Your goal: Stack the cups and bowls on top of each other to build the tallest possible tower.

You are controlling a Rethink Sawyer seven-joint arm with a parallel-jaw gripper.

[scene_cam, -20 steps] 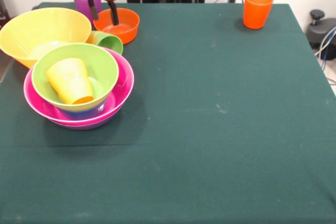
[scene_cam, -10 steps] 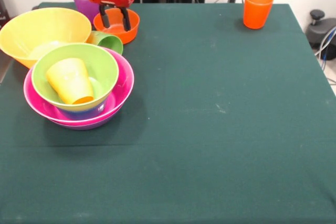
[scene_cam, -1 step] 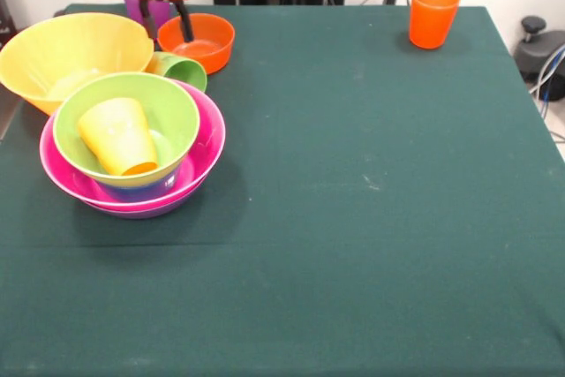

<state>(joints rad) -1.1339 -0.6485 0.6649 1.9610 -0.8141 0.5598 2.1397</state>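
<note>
The tower [scene_cam, -1 step: 132, 152] stands at the left: a light green bowl [scene_cam, -1 step: 168, 112] in a pink bowl [scene_cam, -1 step: 207, 143], with blue and purple rims under them. A yellow-orange cup [scene_cam, -1 step: 117, 136] lies tilted in the green bowl. Behind the tower are a big yellow bowl [scene_cam, -1 step: 66, 50], a light green cup [scene_cam, -1 step: 181, 70] on its side, and an orange bowl [scene_cam, -1 step: 201, 41]. My gripper [scene_cam, -1 step: 167, 31] hangs open at the orange bowl's left rim, one finger over the bowl and one outside it. A purple cup [scene_cam, -1 step: 134, 3] is partly hidden behind it. An orange cup [scene_cam, -1 step: 433, 15] stands far off at the back right.
A dark green cloth [scene_cam, -1 step: 353, 200] covers the table. Grey gear and cables [scene_cam, -1 step: 540, 55] sit past its right edge.
My gripper has shifted left from over the orange bowl to its left rim. The cups and bowls have not moved.
</note>
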